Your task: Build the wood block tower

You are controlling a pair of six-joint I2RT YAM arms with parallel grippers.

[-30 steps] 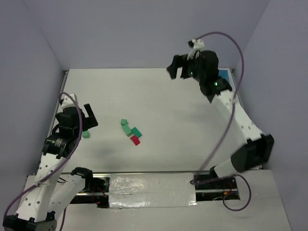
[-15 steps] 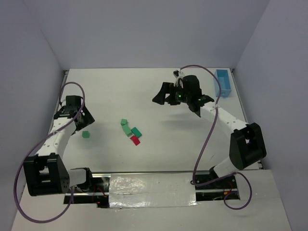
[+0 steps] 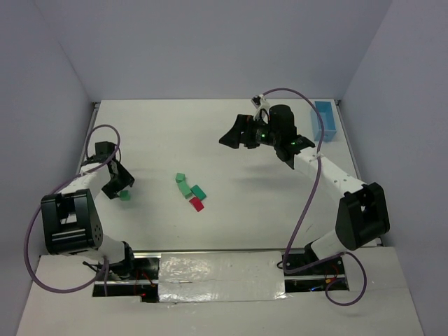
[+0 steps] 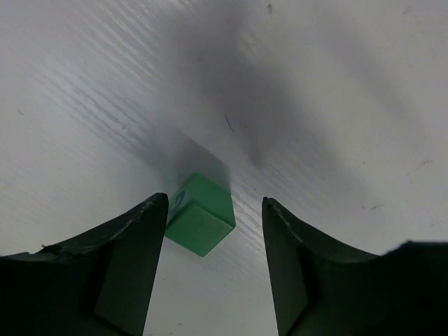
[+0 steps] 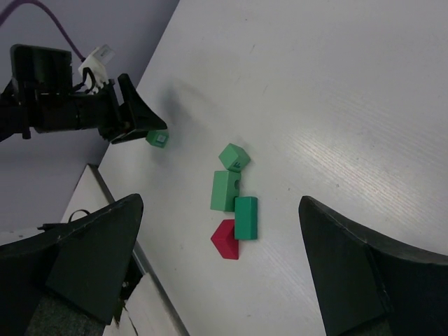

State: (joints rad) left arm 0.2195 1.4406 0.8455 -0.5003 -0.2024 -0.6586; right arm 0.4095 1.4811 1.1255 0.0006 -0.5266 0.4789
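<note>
Straddling green cube [image 4: 201, 224], left tool [image 4: 213, 203] low, spread apart; right tool [image 5: 220, 204] raised, spread wide

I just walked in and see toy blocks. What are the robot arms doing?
The left gripper has its open jaws either side of a small green wooden cube on the white table, not gripping it yet. The right gripper hangs open farther back. The other green blocks and red wooden wedge lie unstacked mid-table.

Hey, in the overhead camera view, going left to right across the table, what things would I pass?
lone green cube → cluster of green and red blocks → right gripper → blue tray
</note>
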